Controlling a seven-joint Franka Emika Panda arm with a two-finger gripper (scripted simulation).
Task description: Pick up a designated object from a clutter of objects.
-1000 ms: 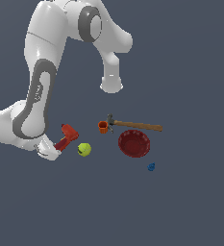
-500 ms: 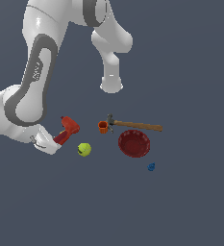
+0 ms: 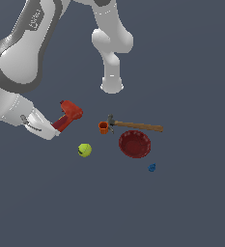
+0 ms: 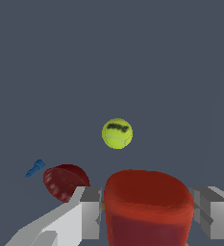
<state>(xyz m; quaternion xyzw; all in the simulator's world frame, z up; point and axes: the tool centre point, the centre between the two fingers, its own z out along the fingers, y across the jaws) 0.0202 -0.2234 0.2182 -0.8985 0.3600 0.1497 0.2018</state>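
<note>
The red drill-shaped toy (image 3: pixel 68 115) is held by my gripper (image 3: pixel 55 126) at its handle and is lifted off the floor, at the exterior view's left. In the wrist view the drill's handle fills the space between my two fingers (image 4: pixel 89 211), which are shut on it. The yellow-green tennis ball (image 3: pixel 84 150) lies below the drill on the floor; it also shows in the wrist view (image 4: pixel 117 133).
An orange cup (image 3: pixel 103 127), a wooden-handled hammer (image 3: pixel 135 126), a dark red bowl (image 3: pixel 134 144) and a tiny blue piece (image 3: pixel 152 168) lie to the exterior view's right of the drill. The bowl (image 4: pixel 64 181) and blue piece (image 4: pixel 35 168) show in the wrist view.
My gripper has risen and drawn towards the exterior view's left with the drill in it. The drill has left the floor. The other items have not moved.
</note>
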